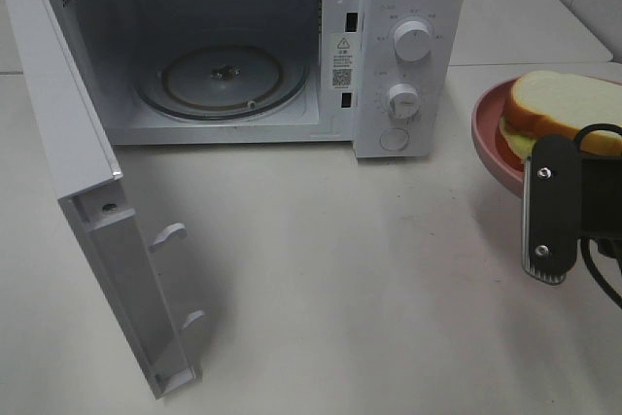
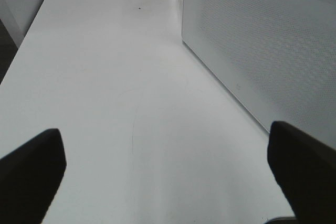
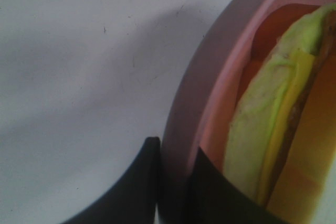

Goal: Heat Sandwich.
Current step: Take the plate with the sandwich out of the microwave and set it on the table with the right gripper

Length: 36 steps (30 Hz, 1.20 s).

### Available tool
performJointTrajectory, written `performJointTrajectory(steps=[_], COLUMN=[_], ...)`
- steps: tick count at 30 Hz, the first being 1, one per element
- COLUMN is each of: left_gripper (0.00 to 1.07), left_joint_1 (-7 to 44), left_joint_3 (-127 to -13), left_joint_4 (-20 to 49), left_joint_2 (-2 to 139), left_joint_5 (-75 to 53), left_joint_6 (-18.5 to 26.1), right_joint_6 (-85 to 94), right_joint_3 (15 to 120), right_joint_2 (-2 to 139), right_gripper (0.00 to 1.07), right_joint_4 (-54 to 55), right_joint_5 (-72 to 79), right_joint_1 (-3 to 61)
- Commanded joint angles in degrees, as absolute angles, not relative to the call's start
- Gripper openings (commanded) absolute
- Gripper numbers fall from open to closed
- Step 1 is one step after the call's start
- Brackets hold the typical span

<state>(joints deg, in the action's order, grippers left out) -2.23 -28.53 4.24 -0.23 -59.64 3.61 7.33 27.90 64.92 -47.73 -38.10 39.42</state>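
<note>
The sandwich (image 1: 564,104), thick white bread with a tan crust and a yellow-green filling (image 3: 268,129), lies on a round pink plate (image 1: 491,138) at the right edge of the exterior view. My right gripper (image 3: 176,150) is shut on the plate's near rim (image 3: 184,103), one finger outside it and one inside; its black body (image 1: 546,206) shows just in front of the plate. My left gripper (image 2: 168,182) is open over bare table beside the microwave's side wall (image 2: 262,45), with nothing between its fingers. It does not show in the exterior view.
A white microwave (image 1: 408,7) stands at the back, its door (image 1: 87,182) swung wide open toward the front left. The glass turntable (image 1: 224,80) inside is bare. White table (image 1: 340,269) stretches between the microwave and the plate.
</note>
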Motion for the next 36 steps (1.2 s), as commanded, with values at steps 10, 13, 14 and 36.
performJointTrajectory(steps=[10,13,14,36], left_gripper=[1.01,1.01,1.01,1.01], left_joint_1=[-2.18,-2.18,-2.18,-2.18], left_joint_3=[-28.36,-28.36,-28.36,-28.36], left_joint_4=[4.13,4.13,4.13,4.13], left_joint_2=[-1.66,-1.66,-1.66,-1.66], left_joint_5=[-59.53,-59.53,-59.53,-59.53], left_joint_6=[3.5,3.5,3.5,3.5], right_joint_6=[-4.18,-5.44,-6.13,-18.68], right_joint_3=[28.13,28.13,28.13,28.13], right_joint_2=[64.0,64.0,64.0,64.0], right_gripper=[0.04,0.04,0.04,0.07], right_joint_4=[-50.53,-50.53,-50.53,-50.13], right_joint_5=[-46.24,-47.38,-47.96,-60.96], right_joint_1=[39.42,39.42,39.42,39.42])
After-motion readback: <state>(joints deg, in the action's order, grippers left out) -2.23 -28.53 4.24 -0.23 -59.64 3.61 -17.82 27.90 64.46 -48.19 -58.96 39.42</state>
